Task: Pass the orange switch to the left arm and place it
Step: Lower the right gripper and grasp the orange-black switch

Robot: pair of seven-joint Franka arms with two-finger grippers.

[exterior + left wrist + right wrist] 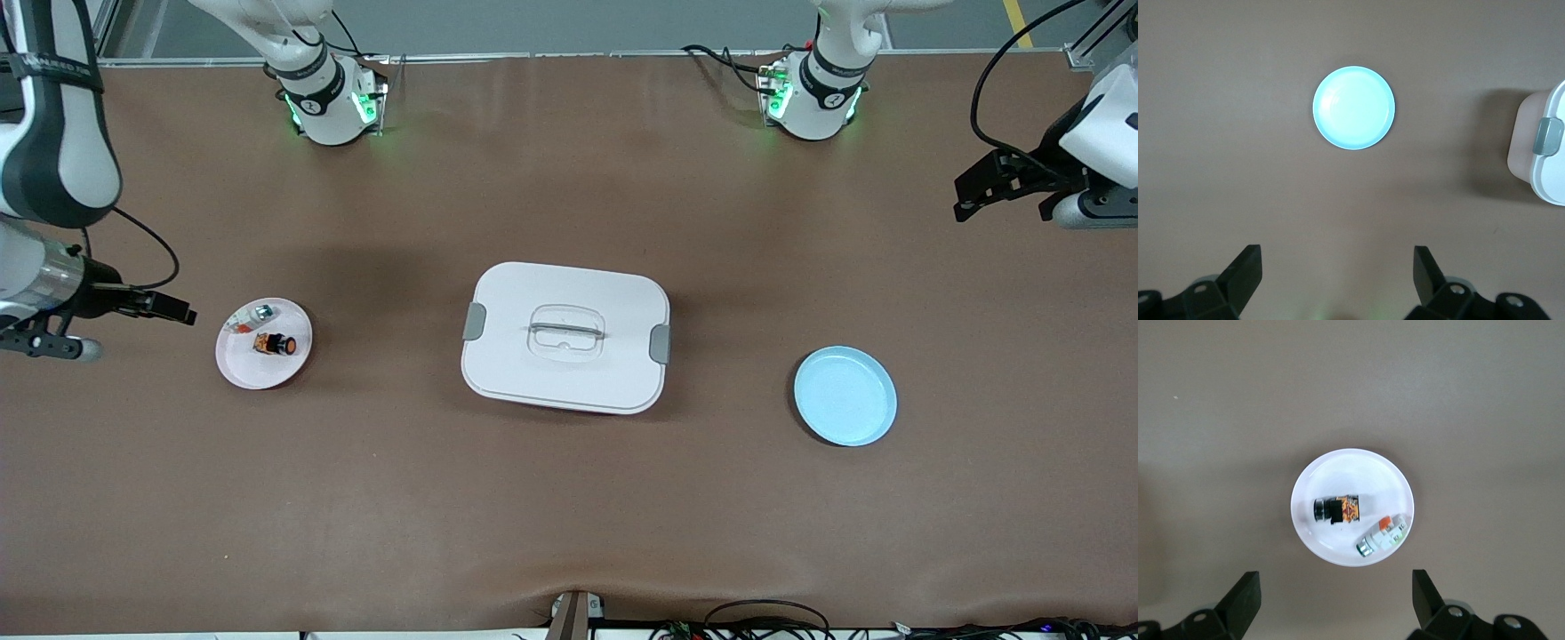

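We hold both grippers wide open and empty; the right gripper (1331, 603) hangs near the pink plate (240, 369), the left gripper (1338, 280) waits above the table. We should descend squarely over the orange switch (276, 343), avoiding the silver-green piece (263, 311).

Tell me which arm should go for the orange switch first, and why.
Right. The right gripper, open, hangs beside the pink plate holding the orange switch. The left gripper, also open, waits at the other end, with the box between it and the switch.
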